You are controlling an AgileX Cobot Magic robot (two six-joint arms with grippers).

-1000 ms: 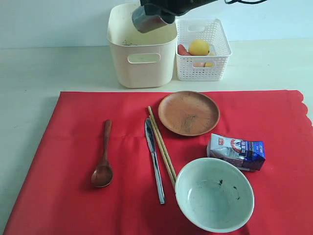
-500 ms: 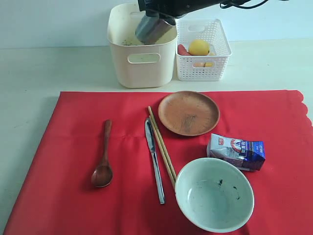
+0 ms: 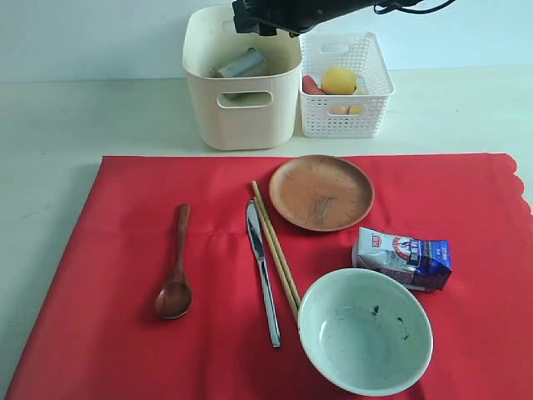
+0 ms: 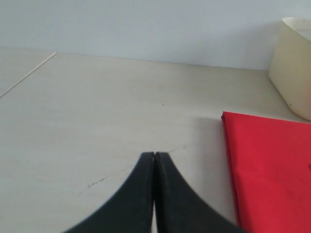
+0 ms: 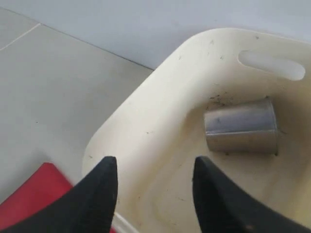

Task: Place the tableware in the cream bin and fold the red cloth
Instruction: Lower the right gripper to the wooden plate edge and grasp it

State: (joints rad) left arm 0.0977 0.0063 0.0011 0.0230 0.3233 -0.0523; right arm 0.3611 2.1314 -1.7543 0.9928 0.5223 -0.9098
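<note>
exterior / step: cup drop looks done. The steel cup point(image 3: 241, 63) lies on its side inside the cream bin point(image 3: 241, 125). I'd lift the right gripper point(image 3: 265, 23) straight up past the bin rim before swinging away, so no finger clips the wall.
exterior / next pick: my call is the round brown plate point(image 3: 321, 192), just in front of the bin. The wooden chopsticks point(image 3: 276, 250), steel table knife point(image 3: 264, 275), brown wooden spoon point(image 3: 176, 267) and pale whitish bowl point(image 3: 365, 329) lie further in front, all on the red cloth point(image 3: 108, 333).
exterior / right arm pose: reaches in from the white basket point(image 3: 346, 117) side, with the gripper over the bin mouth, above the cup.
left wrist / left gripper point(image 4: 154, 158): pressed together, empty, well above bare bench point(image 4: 97, 111) away from the bin, near the cloth's corner.
right wrist / right gripper point(image 5: 153, 167): spread, nothing between the fingers, aimed into the bin. The cup rests on the bin floor, apart from both fingers.
right wrist / tip: keep it spread on the way out.
</note>
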